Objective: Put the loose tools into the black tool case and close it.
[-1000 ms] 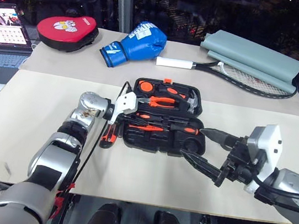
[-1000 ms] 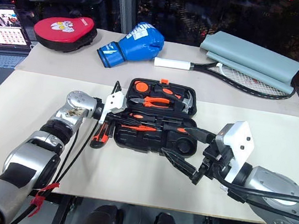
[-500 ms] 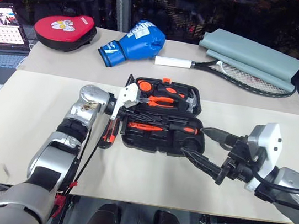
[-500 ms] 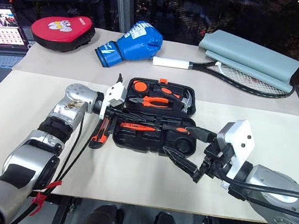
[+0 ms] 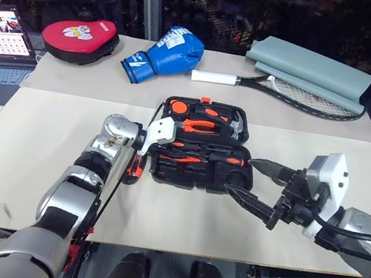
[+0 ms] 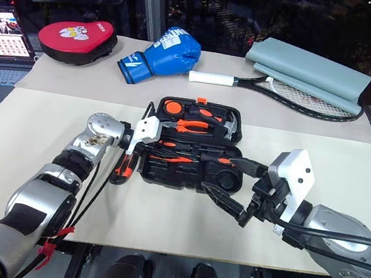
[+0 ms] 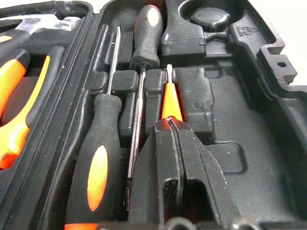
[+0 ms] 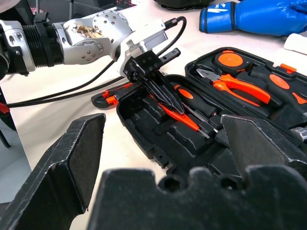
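The black tool case lies open in the middle of the table. Two screwdrivers with orange-black handles rest in its front half, head to tail. Beside them lies the slim orange tester screwdriver. My left gripper is shut, its tips down on the tester's near end; I cannot tell if it pinches it. The orange-black utility knife lies on the table left of the case, partly behind my left arm. My right gripper hovers open over the case's front right corner, holding nothing.
Pliers, a hammer and a round tape measure sit in the case's far half. At the back are a red pad, a blue boxing glove, a racket, a grey cover and a laptop.
My left gripper, still shut, has sunk lower into the case onto the tester and tilted. The right arm has not moved.
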